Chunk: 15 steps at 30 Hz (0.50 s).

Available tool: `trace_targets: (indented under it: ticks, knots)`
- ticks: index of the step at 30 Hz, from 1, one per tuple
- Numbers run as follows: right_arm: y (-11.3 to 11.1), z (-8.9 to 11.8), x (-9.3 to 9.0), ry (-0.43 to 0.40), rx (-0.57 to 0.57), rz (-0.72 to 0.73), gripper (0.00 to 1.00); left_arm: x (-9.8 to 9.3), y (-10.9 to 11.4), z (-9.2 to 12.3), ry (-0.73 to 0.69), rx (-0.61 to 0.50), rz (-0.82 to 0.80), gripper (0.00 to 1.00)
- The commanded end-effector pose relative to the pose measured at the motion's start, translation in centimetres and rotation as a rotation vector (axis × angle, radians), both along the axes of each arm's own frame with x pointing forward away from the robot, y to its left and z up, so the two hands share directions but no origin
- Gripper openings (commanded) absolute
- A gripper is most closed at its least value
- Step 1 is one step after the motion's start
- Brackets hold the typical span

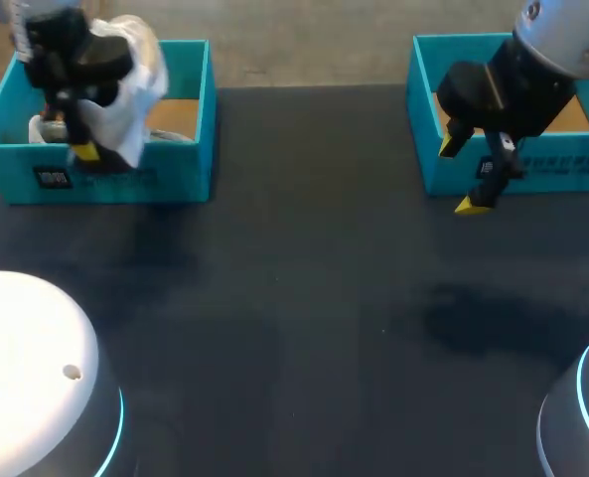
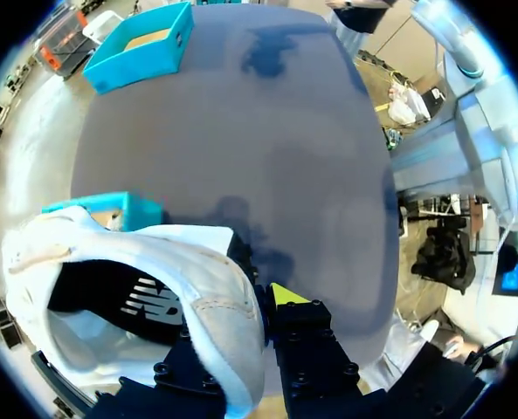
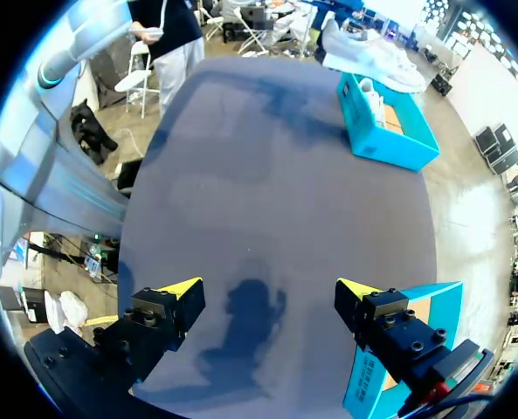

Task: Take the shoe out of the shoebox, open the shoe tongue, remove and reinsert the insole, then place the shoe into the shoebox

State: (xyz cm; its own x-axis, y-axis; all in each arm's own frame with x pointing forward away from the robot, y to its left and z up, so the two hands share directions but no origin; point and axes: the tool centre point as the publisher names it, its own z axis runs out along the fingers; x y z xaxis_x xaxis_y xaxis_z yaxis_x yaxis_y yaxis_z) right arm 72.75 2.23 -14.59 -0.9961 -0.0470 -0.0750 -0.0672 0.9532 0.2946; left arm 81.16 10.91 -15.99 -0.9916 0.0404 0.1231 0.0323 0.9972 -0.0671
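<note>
A white shoe [image 1: 130, 84] with a dark lining hangs over the left teal shoebox [image 1: 105, 181] at the table's far left. My left gripper [image 1: 80, 149] is shut on it. In the left wrist view the shoe [image 2: 154, 297] has its collar edge pinched in the left gripper [image 2: 257, 301]. One yellow tip shows and the other is hidden behind the fabric. The shoebox [image 2: 110, 208] lies just below the shoe. My right gripper [image 1: 460, 177] stands open with nothing in it, in front of the second teal box [image 1: 572, 164]. The right wrist view shows the right gripper [image 3: 267, 292] wide apart over bare table, with the shoe [image 3: 363, 48] far ahead.
The second teal box [image 3: 416, 319] sits right beside one right finger, its cardboard floor showing. The dark table [image 1: 304, 298] stretches between the two boxes. White rounded arm bases [image 1: 26, 368] stand at the near corners.
</note>
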Motion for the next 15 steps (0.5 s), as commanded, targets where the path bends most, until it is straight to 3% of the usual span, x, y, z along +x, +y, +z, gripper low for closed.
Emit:
trace_targets:
  ticks: [1, 15]
  knots:
    - [0.1, -0.1, 0.1, 0.002, -0.003, -0.001, 1.00, 2.5, 4.4, 0.3, 0.020, -0.022, 0.010, 0.00]
    - [0.1, -0.1, 0.1, 0.002, -0.003, -0.001, 1.00, 8.5, 11.2, -0.3, -0.061, -0.009, 0.056, 0.00]
